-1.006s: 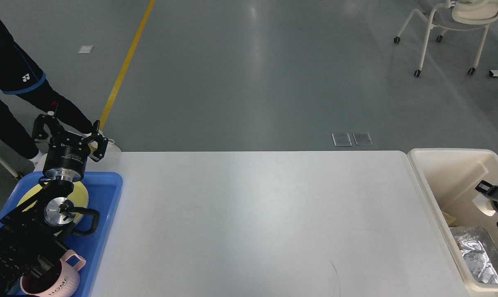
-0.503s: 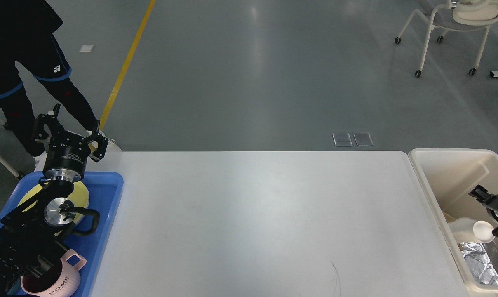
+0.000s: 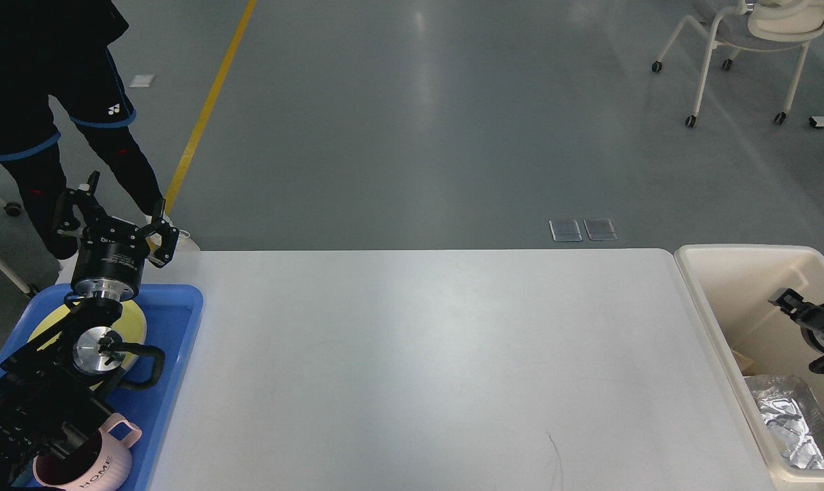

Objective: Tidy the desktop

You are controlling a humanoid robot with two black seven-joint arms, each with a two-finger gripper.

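The desktop (image 3: pixel 419 361) is a wide white tabletop with nothing lying on its surface. My left gripper (image 3: pixel 115 213) is open and empty, raised above the far end of a blue tray (image 3: pixel 183 334) at the desktop's left. My right gripper (image 3: pixel 805 334) is open and empty over a cream bin (image 3: pixel 719 293) at the desktop's right edge. Crumpled foil (image 3: pixel 787 423) lies in the bin. The tray holds a yellow plate (image 3: pixel 138 322) and a pink mug (image 3: pixel 95 467), partly hidden by my left arm.
A person in dark clothes (image 3: pixel 50 102) stands on the floor beyond the desktop's far left corner. A white wheeled chair (image 3: pixel 753 41) stands far back right. A yellow line (image 3: pixel 207 109) runs along the grey floor.
My right gripper held a white object over the bin a second ago, released it, and the object has dropped out of sight. The person stepped right. My left arm has not moved.
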